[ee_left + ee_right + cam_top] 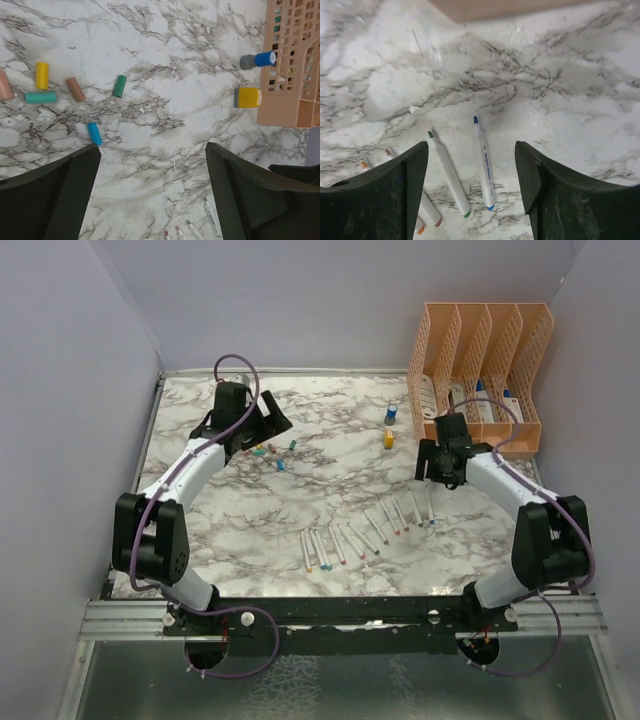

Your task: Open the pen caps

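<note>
Several loose pen caps [272, 452] lie at the back left of the marble table; in the left wrist view they show as yellow [42, 75], teal [40, 97], brown [76, 89], green [119, 86] and blue [94, 133]. A row of white pens [365, 532] lies near the front centre. My left gripper [268, 417] [152, 147] is open and empty, just behind the caps. My right gripper [443, 476] [471, 145] is open and empty above the row's right end, over a blue-tipped pen [484, 162] and a green-tipped pen [448, 172], both with bare tips.
A peach file divider rack [480, 360] stands at the back right and shows in the left wrist view [295, 60]. A stubby blue bottle [391, 413] and a yellow one [388, 439] lie left of it. Walls close in the table on three sides.
</note>
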Robot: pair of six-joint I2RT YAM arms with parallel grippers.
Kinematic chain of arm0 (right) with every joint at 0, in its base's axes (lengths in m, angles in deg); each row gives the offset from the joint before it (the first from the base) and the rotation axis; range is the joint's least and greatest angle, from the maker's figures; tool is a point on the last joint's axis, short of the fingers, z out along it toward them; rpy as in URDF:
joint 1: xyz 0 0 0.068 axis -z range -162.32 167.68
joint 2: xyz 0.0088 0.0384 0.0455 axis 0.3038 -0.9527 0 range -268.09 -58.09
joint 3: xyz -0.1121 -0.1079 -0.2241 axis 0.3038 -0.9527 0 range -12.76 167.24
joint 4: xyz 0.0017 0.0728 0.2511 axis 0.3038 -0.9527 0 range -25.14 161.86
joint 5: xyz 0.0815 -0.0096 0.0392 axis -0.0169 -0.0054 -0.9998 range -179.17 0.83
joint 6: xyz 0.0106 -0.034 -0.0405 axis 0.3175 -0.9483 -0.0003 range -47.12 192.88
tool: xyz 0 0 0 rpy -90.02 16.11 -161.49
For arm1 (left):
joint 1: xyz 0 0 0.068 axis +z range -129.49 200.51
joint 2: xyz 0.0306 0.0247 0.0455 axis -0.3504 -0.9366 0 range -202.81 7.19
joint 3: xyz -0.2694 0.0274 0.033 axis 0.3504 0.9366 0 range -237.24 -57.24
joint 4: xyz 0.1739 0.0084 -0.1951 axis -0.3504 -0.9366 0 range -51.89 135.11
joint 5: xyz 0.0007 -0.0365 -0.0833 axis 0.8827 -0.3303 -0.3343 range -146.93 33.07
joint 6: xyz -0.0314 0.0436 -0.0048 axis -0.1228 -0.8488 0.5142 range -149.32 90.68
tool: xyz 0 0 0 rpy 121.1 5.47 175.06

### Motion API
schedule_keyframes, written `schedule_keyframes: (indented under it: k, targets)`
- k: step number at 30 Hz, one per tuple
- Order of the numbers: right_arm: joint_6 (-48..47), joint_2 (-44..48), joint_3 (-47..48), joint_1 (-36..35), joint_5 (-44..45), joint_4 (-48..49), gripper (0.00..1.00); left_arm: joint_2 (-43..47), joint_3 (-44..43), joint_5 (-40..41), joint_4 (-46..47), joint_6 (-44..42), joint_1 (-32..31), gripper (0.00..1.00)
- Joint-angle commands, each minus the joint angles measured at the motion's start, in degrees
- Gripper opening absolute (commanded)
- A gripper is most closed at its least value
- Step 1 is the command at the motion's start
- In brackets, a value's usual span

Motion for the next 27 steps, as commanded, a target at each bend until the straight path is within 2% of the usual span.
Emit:
schedule_keyframes:
  k: [1,2,3,5,18,27]
  targets:
    - [0.6,5.7,4.2,0.4,1.6,0.6,0.75,6.0,2.1,2.4,-0.7,0.6,0.1,0.98]
    - [0.8,6.7,4.3,0.4,2.1,0.9,0.84,7.1,2.7,2.9,-0.9,0.6,0.2,0.99]
    - [1.0,7.7,4.4,0.4,2.6,1.3,0.87,8.3,3.1,3.5,-1.3,0.6,0.2,0.99]
    - [1.5,10.2,3.9,0.5,3.2,2.7,1.0,10.7,4.1,4.6,-2.1,0.3,0.2,0.99]
    - [8.0,28.6,2.9,1.8,10.8,0.8,0.99,30.4,8.7,11.8,-9.2,-0.8,0.4,0.99]
    - [9.1,39.2,0.0,1.8,7.6,-3.4,0.99,47.9,14.4,16.5,-13.3,2.1,0.3,0.99]
